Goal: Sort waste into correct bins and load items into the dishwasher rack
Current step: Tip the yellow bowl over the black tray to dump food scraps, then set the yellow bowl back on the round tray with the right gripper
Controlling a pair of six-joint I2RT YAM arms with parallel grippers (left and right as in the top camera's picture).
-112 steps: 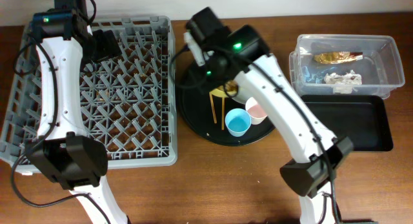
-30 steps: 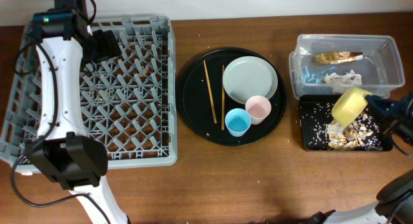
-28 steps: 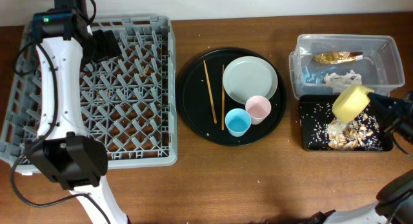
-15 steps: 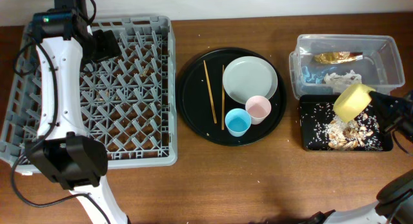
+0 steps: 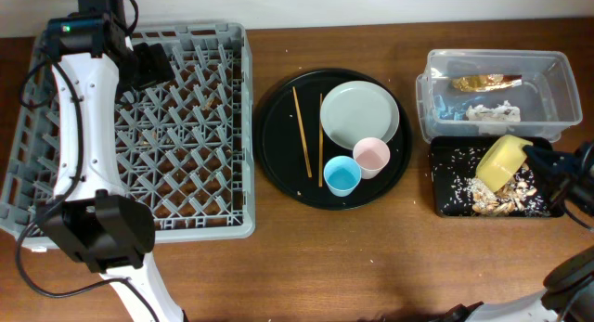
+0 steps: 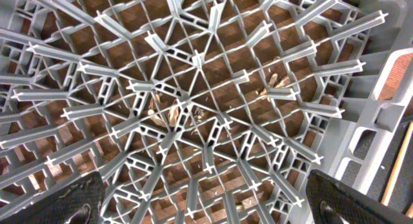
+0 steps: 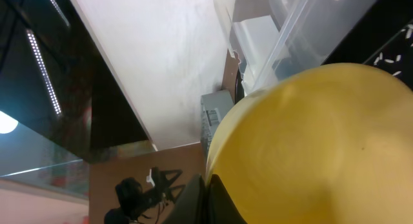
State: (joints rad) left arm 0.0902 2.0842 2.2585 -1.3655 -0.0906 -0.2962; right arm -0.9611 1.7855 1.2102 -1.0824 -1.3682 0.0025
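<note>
Emptying brownish food scraps [image 5: 497,199]: small yellow bowl [image 5: 499,161] clenched in right gripper [image 5: 528,154], tilted over shallow black rectangular tray [image 5: 442,207]. Left gripper [image 6: 206,199] spread, above large grey lattice rack [image 6: 193,108]. Next, if emptied (interior hidden): carry bowl toward round black tray.

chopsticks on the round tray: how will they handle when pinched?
Chopsticks look thin and stiff, probably light. Lying flat on the round black tray, they'll likely slide or roll if nudged. One lies beside the plate; access may be tight.
</note>
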